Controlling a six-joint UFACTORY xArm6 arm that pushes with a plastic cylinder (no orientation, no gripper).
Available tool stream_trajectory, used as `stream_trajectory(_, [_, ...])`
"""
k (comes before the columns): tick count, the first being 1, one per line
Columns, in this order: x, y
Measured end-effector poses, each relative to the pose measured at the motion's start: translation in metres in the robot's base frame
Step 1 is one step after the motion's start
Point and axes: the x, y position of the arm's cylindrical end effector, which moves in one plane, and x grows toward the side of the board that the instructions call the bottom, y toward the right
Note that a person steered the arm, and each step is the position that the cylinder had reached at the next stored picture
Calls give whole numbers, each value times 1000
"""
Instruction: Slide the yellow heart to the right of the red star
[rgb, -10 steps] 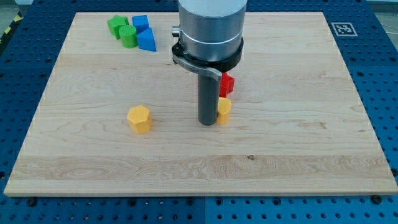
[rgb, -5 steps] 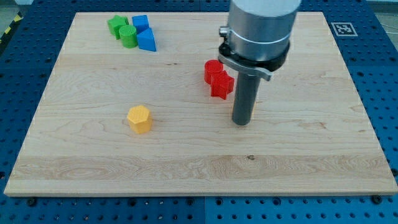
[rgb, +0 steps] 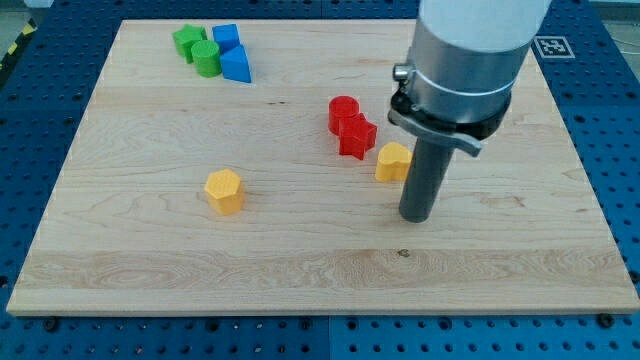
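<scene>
The yellow heart (rgb: 392, 161) lies on the wooden board (rgb: 150, 240), just right of and slightly below the red star (rgb: 357, 136). A red cylinder (rgb: 343, 112) touches the star at its upper left. My tip (rgb: 416, 217) rests on the board below and a little right of the yellow heart. The rod's side is close to the heart's right edge; whether they touch cannot be made out.
A yellow hexagon block (rgb: 224, 191) sits left of centre. At the top left is a cluster: a green star-like block (rgb: 187, 41), a green cylinder (rgb: 207, 59), a blue cube (rgb: 226, 38) and a blue triangular block (rgb: 237, 64).
My tip has moved from left of the yellow heart towards the view's right and down. The yellow heart has shifted from below the red star to its right.
</scene>
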Motion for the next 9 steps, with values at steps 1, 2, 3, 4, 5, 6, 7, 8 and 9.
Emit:
stream_trajectory(1, [-26,-1])
stream_trajectory(2, [-31,-1])
stream_trajectory(3, [-24,-17])
stream_trajectory(4, [-55,-18])
stream_trajectory(5, [-72,-18])
stream_trajectory(6, [-72,-18])
stream_trajectory(7, [-68,-7])
stream_trajectory(8, [-67,-7])
stream_trajectory(9, [-63,11])
